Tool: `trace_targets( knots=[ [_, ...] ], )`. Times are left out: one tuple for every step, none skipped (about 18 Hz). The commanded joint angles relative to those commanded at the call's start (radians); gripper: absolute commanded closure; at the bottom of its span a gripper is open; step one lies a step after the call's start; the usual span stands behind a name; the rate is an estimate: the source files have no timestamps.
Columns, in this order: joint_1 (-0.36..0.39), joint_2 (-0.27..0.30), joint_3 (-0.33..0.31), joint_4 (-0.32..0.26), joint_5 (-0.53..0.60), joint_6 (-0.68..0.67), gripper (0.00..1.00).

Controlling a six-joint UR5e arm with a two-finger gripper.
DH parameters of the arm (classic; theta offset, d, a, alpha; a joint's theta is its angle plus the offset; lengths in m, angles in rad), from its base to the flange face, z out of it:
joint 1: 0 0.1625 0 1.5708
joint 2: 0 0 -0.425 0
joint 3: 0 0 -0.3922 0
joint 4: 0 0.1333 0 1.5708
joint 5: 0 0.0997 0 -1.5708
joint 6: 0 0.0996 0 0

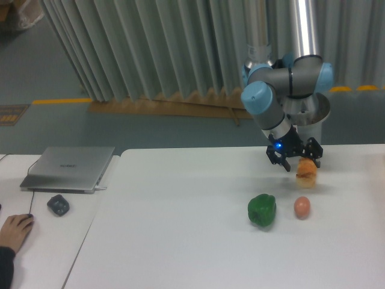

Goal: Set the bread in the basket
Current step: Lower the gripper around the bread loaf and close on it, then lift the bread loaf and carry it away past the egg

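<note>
Black two-finger gripper (299, 159) low over the small golden-orange loaf of bread (306, 171) at the far right of the smooth white table (180, 229).

The bread is oblong with a rough-looking orange crust and paler yellow side; which way its long axis runs cannot be told. The dark fingers hover open above its far edge, not gripping it. Nearer lie a glossy, lumpy green pepper (262, 210) and, right of it, a smooth round orange-brown egg (302, 207). At far left, a flat silver laptop (68, 168).
</note>
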State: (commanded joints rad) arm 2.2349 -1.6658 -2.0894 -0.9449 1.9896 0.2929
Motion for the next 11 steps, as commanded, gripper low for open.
trace_targets(
  knots=[
    [0.006,-0.009,0.005,0.000,0.002,0.009,0.00],
    [0.011,-0.015,0.008,0.000,0.002,0.015,0.00],
    [0.021,-0.023,0.011,0.002,0.000,0.029,0.00],
    [0.038,-0.023,0.012,0.003,0.000,0.058,0.00],
    [0.043,-0.025,0.011,0.003,0.000,0.084,0.00],
    [0.045,-0.032,0.011,0.003,0.000,0.109,0.00],
    [0.048,-0.044,0.014,0.003,0.002,0.121,0.02],
    [0.048,-0.066,0.026,0.003,0.002,0.124,0.12],
    [0.045,-0.083,0.035,0.003,0.008,0.124,0.16],
    [0.043,-0.095,0.040,0.003,0.029,0.124,0.25],
    [0.040,-0.104,0.041,0.003,0.041,0.124,0.36]
  ],
)
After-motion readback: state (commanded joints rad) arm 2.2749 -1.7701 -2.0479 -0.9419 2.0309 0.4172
